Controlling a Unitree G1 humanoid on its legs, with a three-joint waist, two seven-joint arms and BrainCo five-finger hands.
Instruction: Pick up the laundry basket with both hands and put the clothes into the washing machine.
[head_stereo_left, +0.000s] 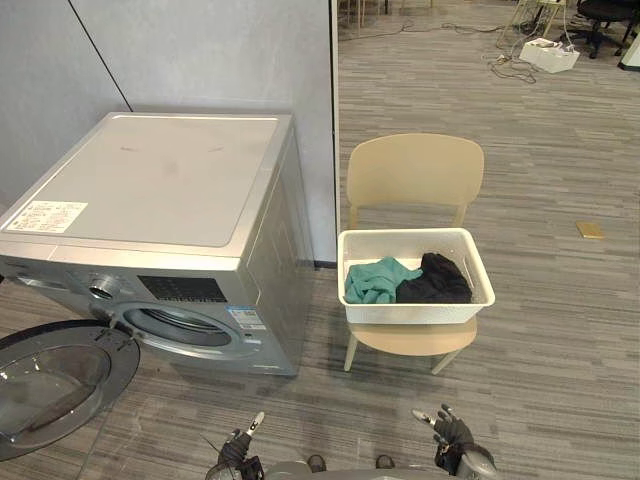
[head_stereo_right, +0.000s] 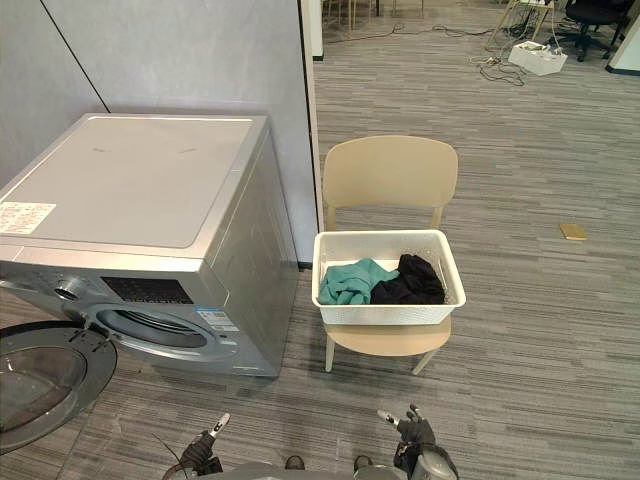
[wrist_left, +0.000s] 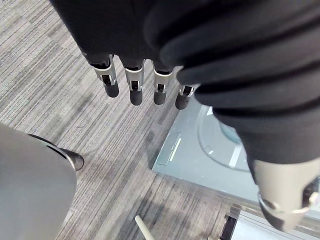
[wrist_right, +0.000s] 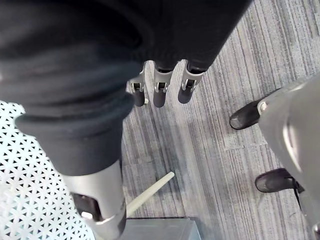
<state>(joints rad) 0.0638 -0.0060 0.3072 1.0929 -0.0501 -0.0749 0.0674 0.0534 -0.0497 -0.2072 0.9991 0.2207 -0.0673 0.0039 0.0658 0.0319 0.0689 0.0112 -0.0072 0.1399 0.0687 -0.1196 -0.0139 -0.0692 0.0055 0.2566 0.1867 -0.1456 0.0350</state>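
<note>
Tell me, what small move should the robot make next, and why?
Probably reach both hands forward to the sides of the basket. The left hand and right hand hang low, open and empty, apart from the basket, which sits on the chair with the clothes in it. The washer door is already open.

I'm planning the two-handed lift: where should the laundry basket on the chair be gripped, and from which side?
Probably the rim of the laundry basket at its two short ends, left robot hand on the left end, right robot hand on the right, coming from the front: its long side faces the robot, and the chair backrest blocks the rear.
</note>
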